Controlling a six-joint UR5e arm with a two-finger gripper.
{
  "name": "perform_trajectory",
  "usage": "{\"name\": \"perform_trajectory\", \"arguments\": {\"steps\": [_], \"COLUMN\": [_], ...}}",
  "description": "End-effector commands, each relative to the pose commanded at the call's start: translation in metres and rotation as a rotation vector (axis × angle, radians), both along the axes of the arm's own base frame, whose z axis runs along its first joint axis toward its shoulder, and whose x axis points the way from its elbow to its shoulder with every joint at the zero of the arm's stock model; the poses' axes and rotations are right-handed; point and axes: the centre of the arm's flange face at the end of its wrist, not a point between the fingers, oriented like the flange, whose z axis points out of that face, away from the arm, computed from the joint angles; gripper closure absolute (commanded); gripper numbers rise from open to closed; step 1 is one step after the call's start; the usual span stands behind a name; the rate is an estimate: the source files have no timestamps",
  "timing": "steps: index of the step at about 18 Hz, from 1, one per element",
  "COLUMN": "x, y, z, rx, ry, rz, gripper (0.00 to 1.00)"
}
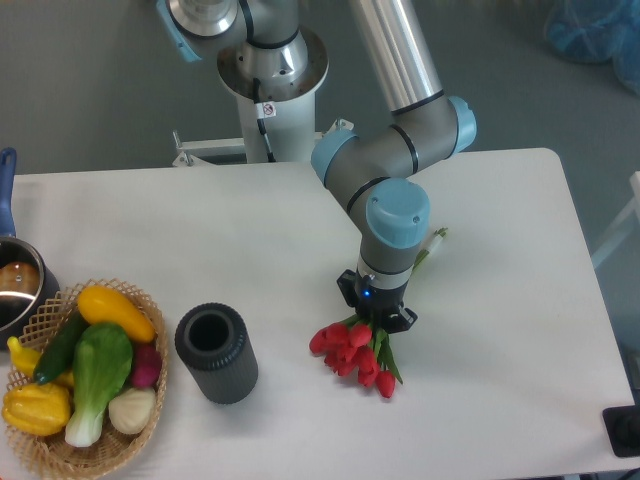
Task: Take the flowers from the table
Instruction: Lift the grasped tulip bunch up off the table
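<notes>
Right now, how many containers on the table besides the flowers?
3, all on the table left of the flowers: dark cylinder cup mid-front, wicker basket of vegetables front-left, metal pot cut off at the left edge. More may sit off-frame.

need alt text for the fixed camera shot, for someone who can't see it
A robot arm's claw is down over the stems of a bunch of red flowers lying on a white table. To the left stand a dark cylinder and a wicker basket of vegetables.
</notes>
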Motion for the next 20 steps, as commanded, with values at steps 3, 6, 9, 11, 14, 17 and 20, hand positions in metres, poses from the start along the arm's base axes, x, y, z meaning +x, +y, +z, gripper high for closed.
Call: {"name": "perform_trajectory", "arguments": {"steps": [3,6,9,11,14,17,20], "x": [-0.005,-0.004,-0.005,-0.007,-0.010,-0.019,-0.041], "y": [-0.002,-0.001,0.002,0.007,0.007,0.003,-0.011], "z": [0.014,0.025,0.038,0.045,0.050,0.055,0.064], "rx": [0.010,0.021,0.032,0.040,0.044,0.049,0.065], "ry": [0.020,0.036,0.056,0.069,0.079,0.089,0.100], "rz": [0.002,0.002,0.001,-0.003,-0.005,0.003,0.038], "gripper": [0.81,0.81,0.81,0.81,0.81,0.82,0.82]}}
